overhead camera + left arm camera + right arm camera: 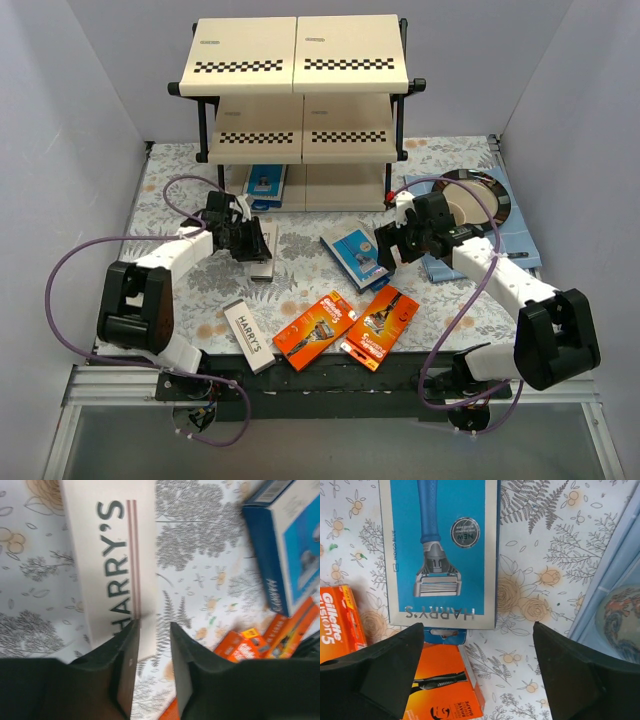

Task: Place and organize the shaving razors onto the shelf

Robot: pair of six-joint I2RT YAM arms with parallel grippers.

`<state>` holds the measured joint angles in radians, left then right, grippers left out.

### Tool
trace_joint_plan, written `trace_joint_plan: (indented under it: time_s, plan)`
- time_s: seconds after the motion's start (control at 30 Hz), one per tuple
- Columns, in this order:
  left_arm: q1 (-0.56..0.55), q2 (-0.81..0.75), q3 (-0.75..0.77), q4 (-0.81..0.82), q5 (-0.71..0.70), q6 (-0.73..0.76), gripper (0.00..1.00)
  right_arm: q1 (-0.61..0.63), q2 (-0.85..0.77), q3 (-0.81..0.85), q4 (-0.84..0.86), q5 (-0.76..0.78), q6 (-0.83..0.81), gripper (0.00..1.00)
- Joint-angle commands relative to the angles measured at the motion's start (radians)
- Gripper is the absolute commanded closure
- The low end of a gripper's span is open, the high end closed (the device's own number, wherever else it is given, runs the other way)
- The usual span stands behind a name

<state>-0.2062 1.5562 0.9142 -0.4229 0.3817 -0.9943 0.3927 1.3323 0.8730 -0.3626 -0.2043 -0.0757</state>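
Shelf (300, 65): stands at the far end of the table (180, 200), three cream boards in a black frame. The bottom board holds one razor pack, the shelved blue-and-white box (265, 183), at its left end. I can make out no other contents from this position.

The other five packs lie on the floral cloth in front of the shelf:
- The near HARRY'S box (248, 335) lies flat by the left arm's base.
- The two orange Gillette cards (345, 328) lie side by side just to its right.
- The loose blue-and-white box (440, 550) lies face up just beyond the cards.
- The far HARRY'S box (110, 555) lies flat, left of centre.

Left gripper (154, 630): positioned low over the end of the far HARRY'S box, jaws drawn to a narrow gap. The box's edge and a strip of cloth both show in that gap. Whether it is clamped on the box cannot be determined.

Right gripper (477, 630): jaws spread wide and holding nothing. It hovers above the near end of the loose blue-and-white box.

Blue mat (520, 240): lies at the right of the table and carries a dark round plate (490, 190).
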Motion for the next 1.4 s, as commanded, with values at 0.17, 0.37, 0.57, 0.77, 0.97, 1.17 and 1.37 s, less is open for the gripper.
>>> trace_joint_plan:
  time_s: [0.17,0.37,0.57,0.77,0.97,1.17,1.37]
  plan:
    - [-0.243,-0.093,0.023,0.136,0.198,-0.052,0.5,-0.002,0.037,-0.009,0.025,0.046,0.004,0.01]
    - [-0.294,-0.019,-0.041,0.3,0.249,-0.253,0.54,-0.002,0.119,0.012,0.039,-0.087,0.046,0.02]
    - [-0.343,0.007,-0.109,0.416,0.08,-0.406,0.57,0.0,0.168,0.018,0.1,-0.087,0.099,0.02]
    - [-0.375,0.064,-0.157,0.57,-0.009,-0.506,0.58,0.002,0.209,0.003,0.093,-0.17,0.126,0.05]
    - [-0.377,0.139,-0.126,0.538,-0.007,-0.537,0.57,0.031,0.241,0.023,0.145,-0.253,0.169,0.05]
    - [-0.375,0.179,-0.058,0.517,-0.038,-0.523,0.55,0.043,0.278,0.06,0.174,-0.293,0.218,0.05]
    - [-0.346,0.09,-0.052,0.345,-0.049,-0.492,0.51,0.031,0.219,0.052,0.119,-0.208,0.231,0.05]
